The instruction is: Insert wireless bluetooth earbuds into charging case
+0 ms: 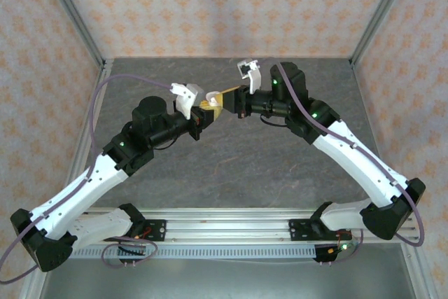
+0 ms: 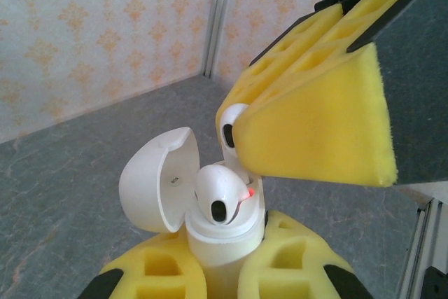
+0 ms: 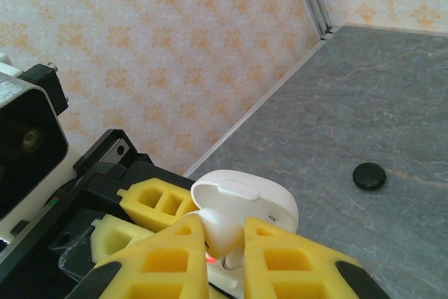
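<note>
The right gripper (image 2: 243, 118) has its two yellow fingers (image 2: 315, 124) squeezed shut on a small white bud (image 2: 229, 129). The bud pokes out at the finger tips, and a dark oval spot on it faces the camera. It hangs just over the top of the case (image 2: 224, 243), toward the back. I cannot tell if it touches the case.

The case is white and stands up straight. Its round lid (image 2: 157, 180) is flipped open to the left in the left wrist view. A second bud (image 2: 218, 197), also white, sits in the top of the case. It sticks up a little, just in front of the bud that is held. A tiny red light (image 2: 248, 192) glows right beside it.

The left gripper (image 2: 217, 278) is clamped on the lower part of the case, with one yellow finger on each side.

From the top view, the two grippers meet tip to tip over the middle of the grey table (image 1: 280, 166), with the case between them. The left arm reaches in from the left and the right arm from the right.

In the right wrist view, a round black puck (image 3: 369, 176) lies flat on the table, well apart from the grippers and the case. Walls (image 3: 175, 47) with an orange pattern stand around the table.
</note>
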`<state>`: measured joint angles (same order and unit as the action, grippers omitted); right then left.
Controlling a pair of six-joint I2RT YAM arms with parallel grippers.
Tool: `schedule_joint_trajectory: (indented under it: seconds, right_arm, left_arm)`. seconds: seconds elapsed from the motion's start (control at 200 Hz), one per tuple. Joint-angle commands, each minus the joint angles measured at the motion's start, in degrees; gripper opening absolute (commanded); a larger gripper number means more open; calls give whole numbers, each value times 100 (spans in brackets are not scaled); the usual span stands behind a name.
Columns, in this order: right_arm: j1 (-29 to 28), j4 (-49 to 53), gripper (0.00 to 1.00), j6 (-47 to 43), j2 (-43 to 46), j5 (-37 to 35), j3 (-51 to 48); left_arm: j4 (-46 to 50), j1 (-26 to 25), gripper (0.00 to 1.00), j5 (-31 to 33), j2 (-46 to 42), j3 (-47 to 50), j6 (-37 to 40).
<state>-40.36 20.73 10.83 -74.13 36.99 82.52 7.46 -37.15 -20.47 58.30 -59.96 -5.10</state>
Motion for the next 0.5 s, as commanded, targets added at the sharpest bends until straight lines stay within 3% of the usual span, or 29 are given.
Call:
schedule_joint_trajectory:
  seconds: [0.0,0.495]
  right_arm:
    - [-69,344,15,100,-4,-71,330]
    - [-69,263,15,233,-17,40,558]
  left_arm:
    - [-497,-30,0,53,-24,-246,-54]
    - [-494,-30,0,96,-122,-110,-52]
